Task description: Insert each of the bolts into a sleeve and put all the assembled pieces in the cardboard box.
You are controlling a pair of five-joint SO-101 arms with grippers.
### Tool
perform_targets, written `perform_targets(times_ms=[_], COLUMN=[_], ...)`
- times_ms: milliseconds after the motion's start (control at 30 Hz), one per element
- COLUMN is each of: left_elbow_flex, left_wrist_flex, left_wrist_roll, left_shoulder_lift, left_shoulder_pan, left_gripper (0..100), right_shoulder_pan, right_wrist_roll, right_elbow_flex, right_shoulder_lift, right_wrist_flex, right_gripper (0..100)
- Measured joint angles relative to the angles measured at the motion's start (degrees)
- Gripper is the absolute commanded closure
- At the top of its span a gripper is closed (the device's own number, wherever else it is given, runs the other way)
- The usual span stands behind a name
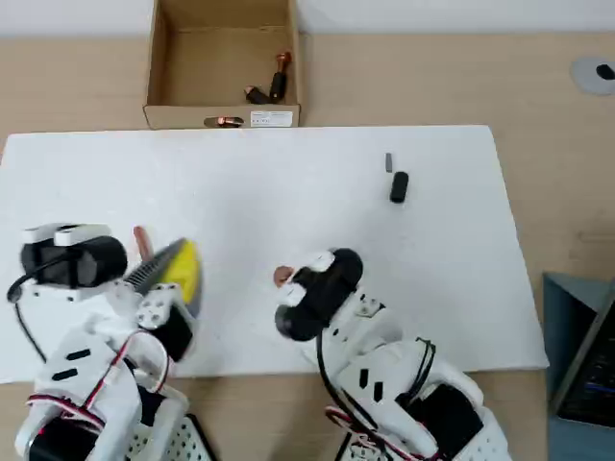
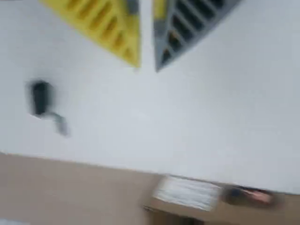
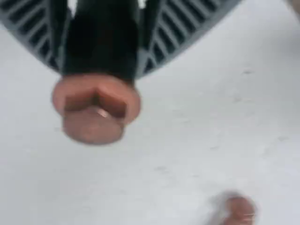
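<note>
My right gripper (image 3: 101, 65) is shut on a black sleeve (image 3: 101, 42) with a copper bolt head (image 3: 96, 110) sticking out of its end; it hangs low over the white mat near the front middle (image 1: 285, 279). My left gripper (image 1: 176, 266), with one yellow and one grey finger, stands narrowly open with nothing between the fingers (image 2: 146, 64). A loose copper bolt (image 1: 142, 244) lies beside it on the mat (image 3: 239, 208). Another black sleeve (image 1: 399, 186) and a small grey bolt (image 1: 388, 162) lie at the mat's far right (image 2: 40, 97).
The cardboard box (image 1: 163, 67) stands beyond the mat's far edge with two assembled pieces (image 1: 274, 82) inside. A copper piece (image 1: 224, 122) rests by the box's front wall. The white mat (image 1: 288, 202) is bare across its middle.
</note>
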Motion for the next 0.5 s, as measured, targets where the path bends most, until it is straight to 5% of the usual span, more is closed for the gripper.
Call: perform_targets(times_ms=[500], left_elbow_flex=[23.6], left_wrist_flex=[-4.7], left_wrist_roll=[-5.1], left_shoulder_lift=[0.3], left_shoulder_pan=[-20.7], left_gripper=[100], right_shoulder_pan=[15.4], right_wrist_roll=[-3.7], right_elbow_flex=[-2.6], right_shoulder_lift=[0.2], right_wrist_flex=[4.3], right_gripper=[98.9])
